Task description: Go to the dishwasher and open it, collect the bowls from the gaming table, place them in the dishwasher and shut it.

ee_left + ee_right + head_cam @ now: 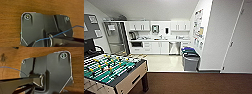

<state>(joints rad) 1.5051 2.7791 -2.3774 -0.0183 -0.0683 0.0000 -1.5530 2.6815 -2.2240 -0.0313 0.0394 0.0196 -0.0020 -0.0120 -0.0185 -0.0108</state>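
The robot was on the approach step: the dishwasher (174, 47) stood shut at twelve o'clock, well apart, calling for a straight drive ahead. Neither hand's state could be told.

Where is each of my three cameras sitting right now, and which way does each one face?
Head view: high on the robot, facing forward and down into a kitchenette; the dishwasher at the far counter, grey bins at right, a table-football table near left.
Left wrist view: on the left arm, facing down at brown wood-grain floor past the robot's dark plate.
Right wrist view: on the right arm, likewise.
Shared: both wrist views show the wood-grain floor, the plate and a blue cable.
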